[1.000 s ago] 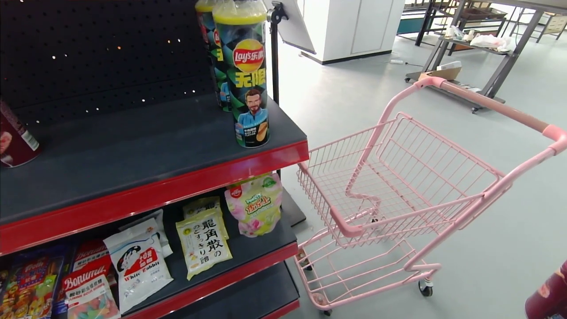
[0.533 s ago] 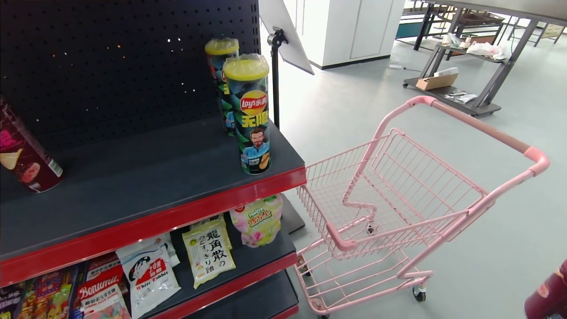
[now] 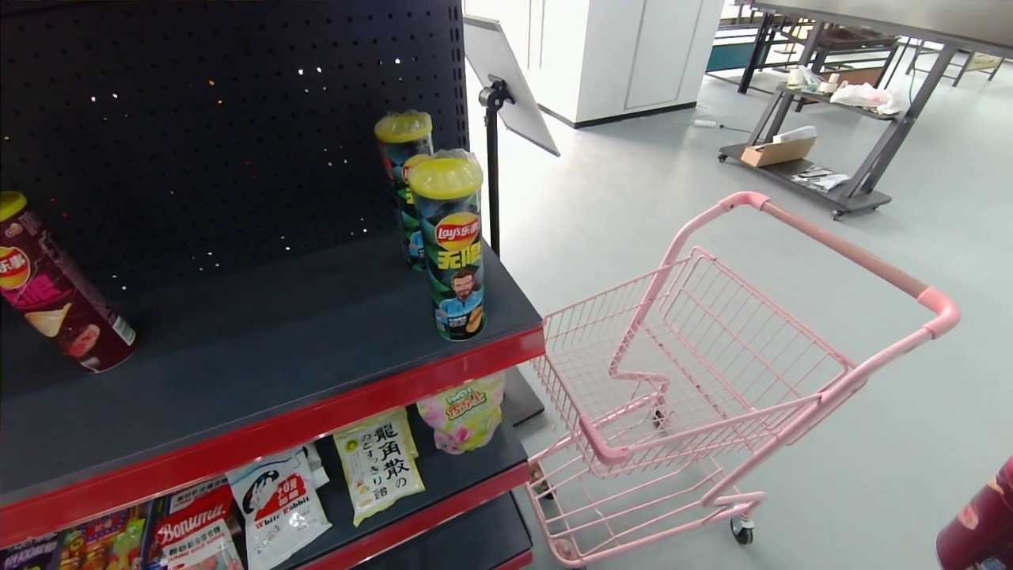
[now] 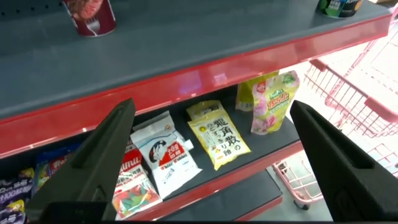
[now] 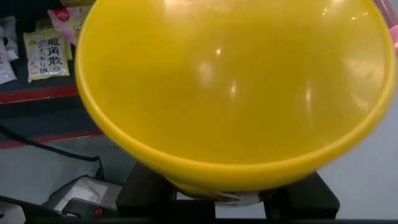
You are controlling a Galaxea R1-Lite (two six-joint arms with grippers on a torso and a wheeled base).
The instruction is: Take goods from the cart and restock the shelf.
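Off to the right of the pink cart [image 3: 839,250], the maroon chip canister [image 3: 980,524] is sitting in the right jaws, which are clamping its body beyond the yellow lid [image 5: 230,87]. That lid is facing the wrist camera, so the long axis is running from lid straight through the jaws. I am judging it light: a stiff but crushable tube with glossy, slippery skin, so I am favouring a moderate squeeze on the body, never the lid. Left jaws are hanging spread wide, gripping nothing, facing the shelf [image 3: 277,340]. Placement is calling for upright, like the green canisters [image 3: 455,253].
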